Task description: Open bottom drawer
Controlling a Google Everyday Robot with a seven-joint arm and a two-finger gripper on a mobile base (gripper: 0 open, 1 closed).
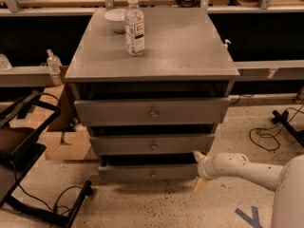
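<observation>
The grey cabinet [156, 46] has three drawers, each with a small round knob. The bottom drawer [142, 173] is the narrowest front, low near the floor, with its knob [153, 174] at the centre. A dark gap shows above its front. My gripper [198, 171] reaches in from the right on a white arm [247, 170] and sits at the right end of the bottom drawer's front. Its two cream fingers [199, 186] are spread, one up and one down, open with nothing between them. Whether they touch the drawer I cannot tell.
A water bottle [135, 25] and a white bowl [115, 19] stand on the cabinet top. A black chair frame [21, 146] and a cardboard box [66, 144] sit at the left. Cables [268, 137] lie on the floor at the right, and blue tape [249, 216] marks the floor near the arm.
</observation>
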